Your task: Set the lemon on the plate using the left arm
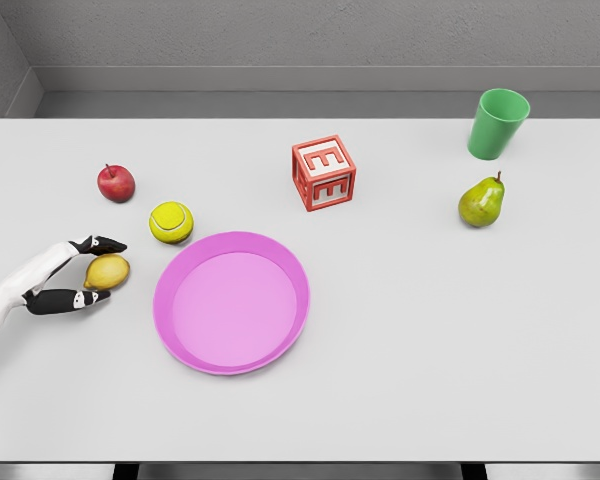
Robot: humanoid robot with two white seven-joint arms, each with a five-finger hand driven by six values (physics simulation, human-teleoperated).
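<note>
Pink plate (231,302) lay nearest camera, lower centre-left of white table (430,350). Then left to right: left hand (72,273) entered from lower left edge, dark fingers (98,244) spread above and below lemon (107,271), bracketing it; firm grip not clear. Lemon sat on table just left of plate, not on it. Red apple (116,183) at upper left. Tennis ball (171,222) just above plate rim. Red letter block (324,173) upper centre. Pear (481,202) at right, green cup (498,124) above it.
</note>
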